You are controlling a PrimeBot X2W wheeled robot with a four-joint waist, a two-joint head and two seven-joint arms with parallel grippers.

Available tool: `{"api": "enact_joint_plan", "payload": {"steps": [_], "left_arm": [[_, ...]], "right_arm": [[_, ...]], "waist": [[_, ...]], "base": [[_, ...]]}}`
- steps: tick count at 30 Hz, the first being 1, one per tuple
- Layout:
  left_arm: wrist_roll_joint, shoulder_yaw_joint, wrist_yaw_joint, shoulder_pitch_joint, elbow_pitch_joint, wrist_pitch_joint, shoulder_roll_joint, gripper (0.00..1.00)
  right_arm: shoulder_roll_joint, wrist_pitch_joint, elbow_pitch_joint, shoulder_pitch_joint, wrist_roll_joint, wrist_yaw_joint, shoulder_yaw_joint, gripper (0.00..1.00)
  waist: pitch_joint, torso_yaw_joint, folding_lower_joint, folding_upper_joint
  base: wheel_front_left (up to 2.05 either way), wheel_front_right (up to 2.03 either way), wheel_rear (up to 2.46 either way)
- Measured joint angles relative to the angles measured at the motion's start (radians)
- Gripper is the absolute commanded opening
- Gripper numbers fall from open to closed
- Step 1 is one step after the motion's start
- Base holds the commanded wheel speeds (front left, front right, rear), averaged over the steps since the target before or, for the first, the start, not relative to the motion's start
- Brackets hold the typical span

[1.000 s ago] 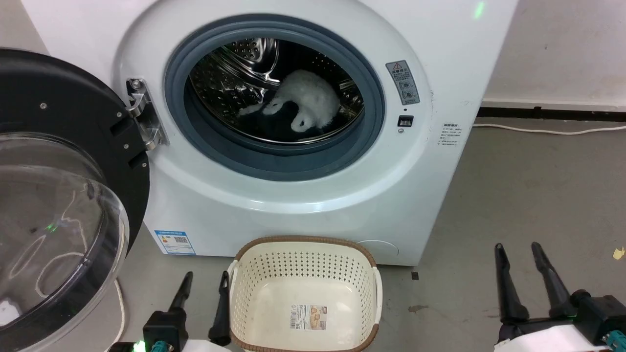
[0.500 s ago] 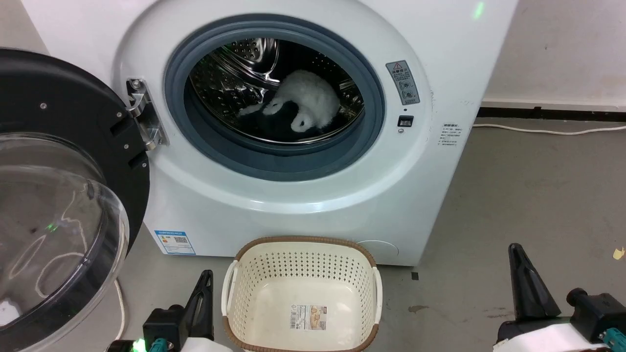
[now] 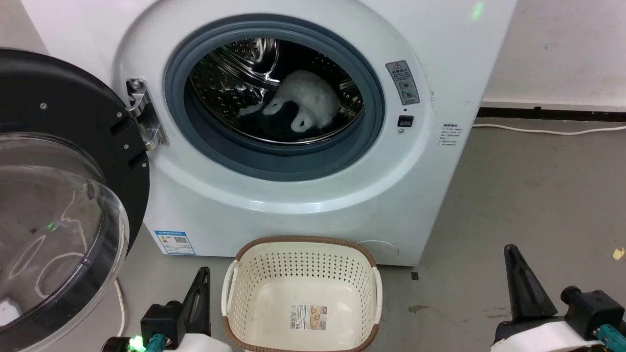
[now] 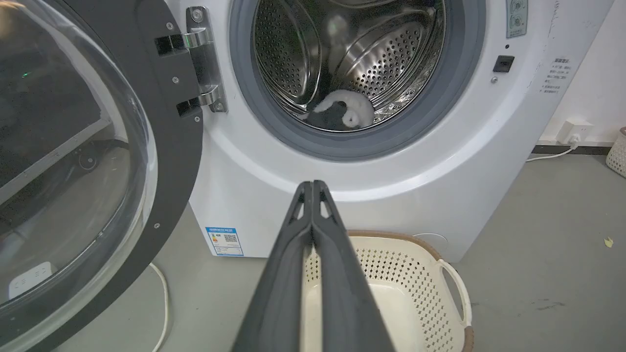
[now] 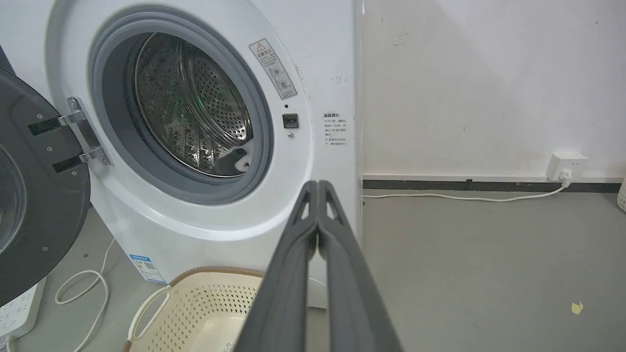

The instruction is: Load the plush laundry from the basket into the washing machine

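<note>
Plush laundry [image 3: 310,105]: white, fluffy, likely light and squashy, best pinched at a limb or fold; lies in the drum [image 3: 230,73] of the washing machine [image 3: 303,205], well apart from left claw [image 3: 202,274] and right claw [image 3: 511,252], each pressed together, empty.

Lost the basket [image 3: 298,266]'s near rim under the bottom edge, right of the left gripper [image 3: 202,273]'s fingers. Could not read its label sticker [image 3: 307,317]. Found part of it hidden behind those fingers in the left wrist view. Glimpsed a scrap of the plush laundry [image 5: 239,161] left of the right gripper [image 5: 318,184]'s fingertips, behind the port ring [image 5: 264,146].
</note>
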Motion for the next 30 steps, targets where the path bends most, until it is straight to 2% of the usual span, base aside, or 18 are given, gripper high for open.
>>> {"api": "enact_joint_plan", "payload": {"steps": [30], "left_arm": [[0.035,0.024,-0.008,0.0,-0.05,0.059,-0.005,0.0]], "right_arm": [[0.0,0.061,-0.014,-0.006,-0.044,0.0,0.01,0.0]], "waist": [[0.0,-0.003,0.0,0.0]], "base": [[0.0,0.0,0.0]]}}
